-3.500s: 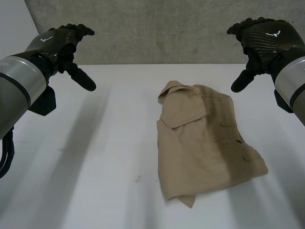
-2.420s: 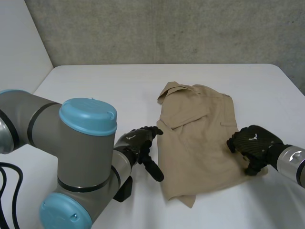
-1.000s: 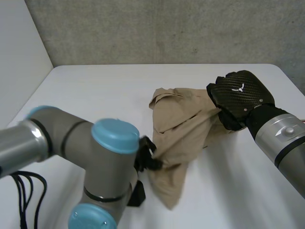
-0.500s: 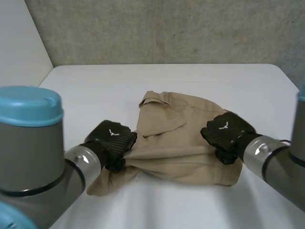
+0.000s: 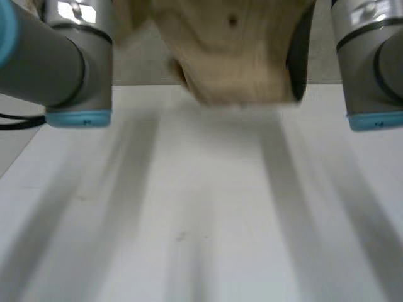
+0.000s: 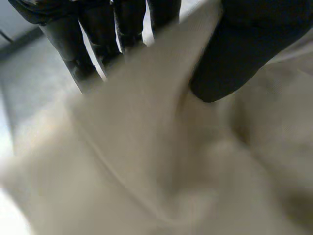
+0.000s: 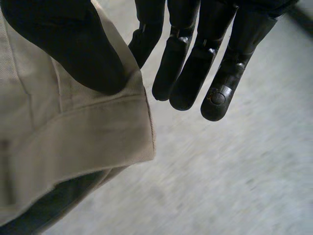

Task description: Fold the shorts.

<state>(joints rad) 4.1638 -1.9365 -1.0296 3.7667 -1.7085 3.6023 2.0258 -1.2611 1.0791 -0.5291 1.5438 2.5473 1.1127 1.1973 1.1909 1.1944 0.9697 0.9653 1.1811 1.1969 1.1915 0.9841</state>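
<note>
The tan shorts (image 5: 233,50) hang in the air above the far half of the white table (image 5: 201,220), between my left arm (image 5: 63,56) and my right arm (image 5: 371,56). In the left wrist view my left hand (image 6: 244,44) pinches a bunched part of the shorts (image 6: 146,161) between thumb and fingers (image 6: 98,34). In the right wrist view my right hand (image 7: 68,44) presses its thumb onto a hemmed edge of the shorts (image 7: 73,142), pinching it against a finger behind, while the other fingers (image 7: 195,58) stand straight beside the cloth.
A grey concrete wall (image 5: 145,69) rises behind the table's far edge. Bare white tabletop stretches below the hanging cloth toward the near edge.
Both hands have risen from the table with the shorts, which lay gripped on the tabletop half a second ago and now hang high in the air.
</note>
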